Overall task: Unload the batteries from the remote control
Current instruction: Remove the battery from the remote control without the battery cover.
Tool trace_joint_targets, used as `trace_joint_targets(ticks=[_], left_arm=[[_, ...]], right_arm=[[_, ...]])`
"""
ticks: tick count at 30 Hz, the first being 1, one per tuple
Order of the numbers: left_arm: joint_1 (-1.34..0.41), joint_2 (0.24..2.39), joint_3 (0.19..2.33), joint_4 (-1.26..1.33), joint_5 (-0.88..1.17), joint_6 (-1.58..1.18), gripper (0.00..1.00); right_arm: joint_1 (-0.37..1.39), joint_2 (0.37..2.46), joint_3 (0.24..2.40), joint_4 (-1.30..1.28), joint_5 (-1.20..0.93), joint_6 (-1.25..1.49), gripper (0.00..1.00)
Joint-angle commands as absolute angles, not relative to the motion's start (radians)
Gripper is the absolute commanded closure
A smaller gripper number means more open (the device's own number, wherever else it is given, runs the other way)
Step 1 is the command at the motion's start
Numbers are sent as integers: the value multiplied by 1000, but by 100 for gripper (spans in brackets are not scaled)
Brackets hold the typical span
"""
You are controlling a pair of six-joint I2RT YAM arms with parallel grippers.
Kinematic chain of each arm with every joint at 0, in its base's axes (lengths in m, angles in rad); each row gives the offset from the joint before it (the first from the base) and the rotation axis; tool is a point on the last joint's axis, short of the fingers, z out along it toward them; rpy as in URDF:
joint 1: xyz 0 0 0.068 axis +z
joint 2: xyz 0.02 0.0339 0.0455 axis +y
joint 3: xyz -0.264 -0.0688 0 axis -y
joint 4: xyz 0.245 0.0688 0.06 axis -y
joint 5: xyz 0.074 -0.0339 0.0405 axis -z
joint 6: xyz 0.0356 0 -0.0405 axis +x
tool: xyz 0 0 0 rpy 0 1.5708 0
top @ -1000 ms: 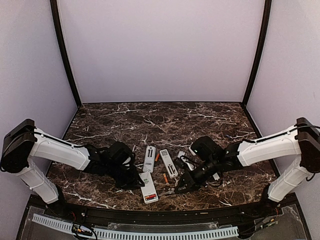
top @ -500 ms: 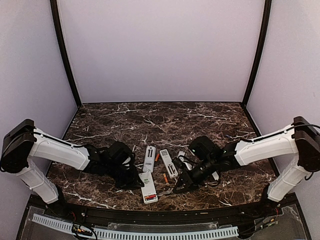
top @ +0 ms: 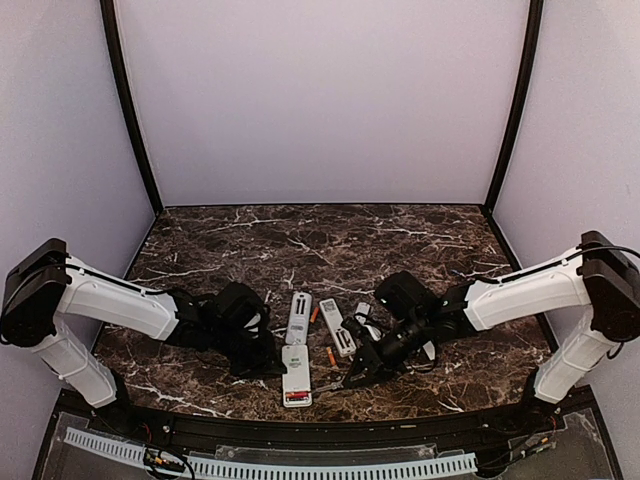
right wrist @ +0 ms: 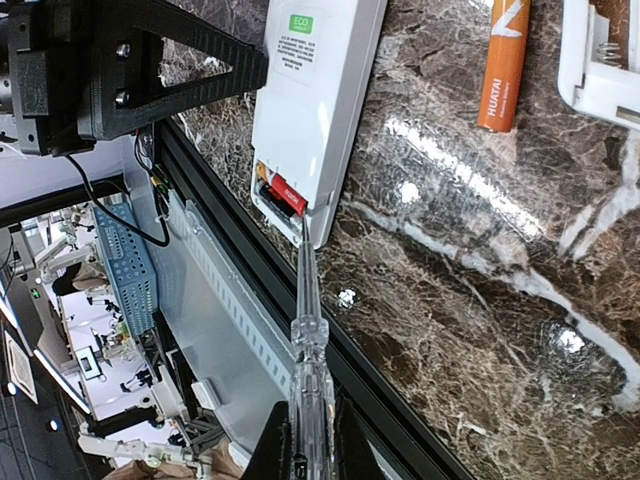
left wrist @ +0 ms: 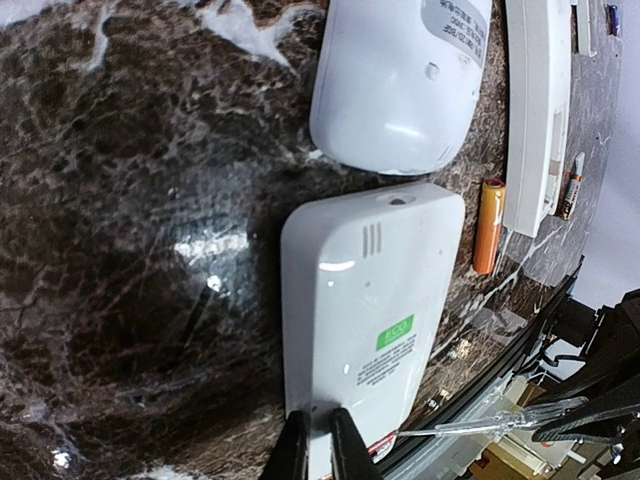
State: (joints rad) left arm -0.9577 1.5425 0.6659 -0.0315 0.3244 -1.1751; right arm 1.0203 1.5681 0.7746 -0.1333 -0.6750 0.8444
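A white remote control [top: 294,372] lies back up near the table's front edge, and my left gripper [left wrist: 318,447] is shut on its left edge [left wrist: 370,320]. Its battery compartment at the near end is open, with a red and a black battery inside. My right gripper [right wrist: 305,445] is shut on a clear screwdriver [right wrist: 308,330], whose tip touches the compartment's edge on the remote control [right wrist: 315,100]. In the top view the right gripper [top: 358,375] sits just right of the remote and the left gripper [top: 272,366] just left of it. A loose orange battery [right wrist: 503,65] lies on the table [top: 331,355].
Two more white remotes [top: 299,317] [top: 338,327] lie just behind, the first also in the left wrist view [left wrist: 400,80]. Another orange battery [top: 315,313] lies between them. The black front rail [right wrist: 400,420] of the table runs right below the screwdriver.
The left jaws have closed on the remote's edge and the remote has turned straighter. The right gripper has shifted left, bringing the screwdriver tip to the open compartment.
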Motion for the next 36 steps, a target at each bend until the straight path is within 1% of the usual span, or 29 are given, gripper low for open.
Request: trace_joint_targets(ticks=[1,11,22,25,30,36], left_arm=[[-977,1578,642,-49,311,-1186,91],[-989,1589,643,-45,311,-1198,94],[-992,1585,641,-44,305,-1202,96],[-992,1582,640,-45,305,-1203,96],[-993,1581,640,-45,303,-1203,96],[-994,1582,641,-42,305,-1203,96]], right_arm=[[1034,1596,790,-16,-723,889,100],[1034,1580,798,82,-756,951,100],[1035,1575,798,90,-753,956,100],[1035,1564,802,42,-728,938,100],[1036,1523,806,-125,-639,869,100],[1036,1547,812,-156,-616,843,100]])
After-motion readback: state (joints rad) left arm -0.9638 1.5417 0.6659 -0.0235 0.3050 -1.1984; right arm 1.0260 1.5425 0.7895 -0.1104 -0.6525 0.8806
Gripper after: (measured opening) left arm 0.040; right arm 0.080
